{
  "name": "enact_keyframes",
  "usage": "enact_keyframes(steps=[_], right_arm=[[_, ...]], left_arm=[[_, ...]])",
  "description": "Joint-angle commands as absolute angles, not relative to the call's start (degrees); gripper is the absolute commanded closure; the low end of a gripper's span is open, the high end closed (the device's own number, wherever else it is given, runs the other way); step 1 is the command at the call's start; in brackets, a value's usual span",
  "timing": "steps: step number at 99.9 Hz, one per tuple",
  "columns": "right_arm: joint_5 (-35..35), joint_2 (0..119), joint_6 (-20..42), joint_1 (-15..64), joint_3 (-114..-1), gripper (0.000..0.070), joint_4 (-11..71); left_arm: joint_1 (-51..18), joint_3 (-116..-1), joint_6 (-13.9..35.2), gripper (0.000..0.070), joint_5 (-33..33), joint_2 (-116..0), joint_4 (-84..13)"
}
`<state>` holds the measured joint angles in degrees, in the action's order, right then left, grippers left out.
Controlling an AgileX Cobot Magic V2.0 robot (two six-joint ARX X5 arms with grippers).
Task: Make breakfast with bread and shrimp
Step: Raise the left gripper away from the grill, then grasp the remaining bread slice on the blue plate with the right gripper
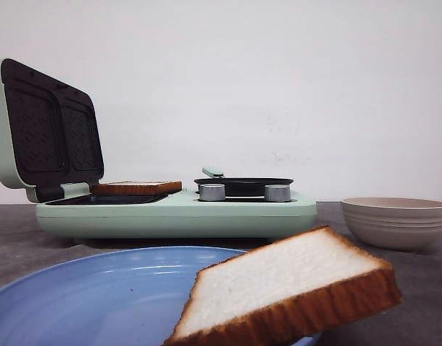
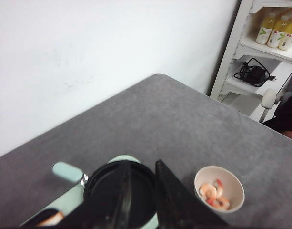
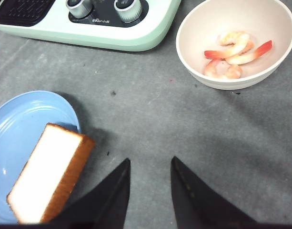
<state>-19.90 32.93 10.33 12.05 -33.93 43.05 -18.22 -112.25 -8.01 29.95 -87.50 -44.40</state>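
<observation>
At the left of the front view the mint-green breakfast maker [image 1: 177, 209] stands with its lid raised, one square crusted bread slice [image 1: 136, 187] lying on its grill plate, likely for toasting. Low in the centre, a second thick white slice [image 1: 285, 288] leans on the round blue plate's [image 1: 84, 288] rim, easy to grasp. At right, the beige bowl [image 3: 231, 45] holds pink shrimp [image 3: 234, 52]. Both the left gripper [image 2: 141, 200] and right gripper [image 3: 148, 191] are parted and empty.
</observation>
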Motion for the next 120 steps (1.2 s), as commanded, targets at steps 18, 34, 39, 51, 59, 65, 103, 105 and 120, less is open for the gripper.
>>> enact_keyframes(steps=[18,34,39,51,59,65,103,105,120], right_arm=[[-20.1,33.2,9.9,12.2,-34.9,0.0540,42.5],[-20.2,33.2,10.2,12.2,-34.9,0.0540,42.7],[-20.7,33.2,10.3,12.2,-34.9,0.0540,43.0],[-23.6,33.2,11.9,12.2,-34.9,0.0540,43.3],[-25.2,33.2,13.6,12.2,-34.8,0.0541,43.3],[-26.1,33.2,15.0,12.2,-34.8,0.0554,43.1],[-35.3,33.3,31.5,15.3,-22.2,0.0568,31.1],[-35.7,33.3,32.8,15.7,-21.1,0.0568,29.7],[-36.2,33.3,40.6,20.0,-15.6,0.0567,20.0]], left_arm=[[-15.9,-108.7,-9.3,0.0696,32.0,-80.6,-46.3],[-13.7,-93.0,-5.7,0.0696,32.0,-69.8,-39.7],[-13.0,-86.4,-3.4,0.0696,32.0,-65.4,-35.9],[-11.0,-70.9,3.1,0.0696,31.9,-54.6,-27.0],[-10.0,-62.0,6.0,0.0696,31.9,-48.0,-23.4],[-9.6,-56.5,7.6,0.0696,31.5,-43.9,-22.6],[-9.4,-37.4,11.7,0.0696,26.8,-26.5,-22.8],[-9.4,-37.0,11.7,0.0695,26.6,-26.0,-23.0],[-9.4,-34.3,11.7,0.0653,26.5,-23.5,-24.3]])
